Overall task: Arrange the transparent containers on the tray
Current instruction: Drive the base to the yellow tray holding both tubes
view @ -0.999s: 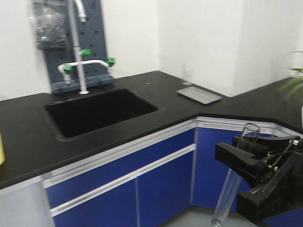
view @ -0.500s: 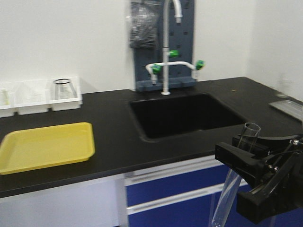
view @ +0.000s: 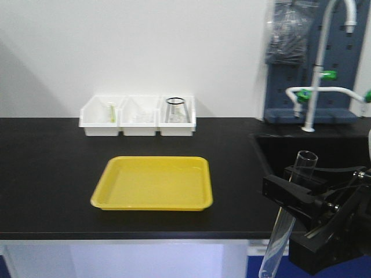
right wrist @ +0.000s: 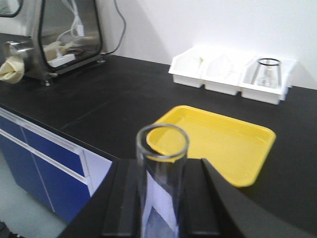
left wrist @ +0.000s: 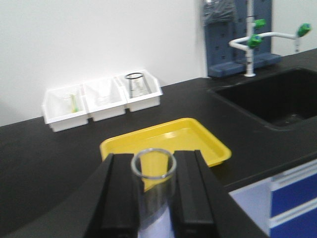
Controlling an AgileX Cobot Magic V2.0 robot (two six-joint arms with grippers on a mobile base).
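Swinging left, the front view now has the yellow tray a little left of and below centre, and the sink is pushed off to 3 o'clock with its faucet.

Right end effector is at the lower right of the front view, clamped on the right test tube. That tube's long axis runs steeply, open rim up at 1 o'clock, round bottom down at 7 o'clock. From there the tray lies at 10 o'clock, well apart, over the black surface.

Left end effector has its fingers closed on the left test tube, rim up, and the tray sits at 12 o'clock just beyond that rim. Which arm is nearer, I cannot tell.

Containers now: the tray holds nothing. Behind it at 12 o'clock stand three white bins: a slim greenish item in the left one, faint clear glass in the middle, a conical flask in the right.

My read: each tube must tip from near upright to lying flat before release, or it may roll.
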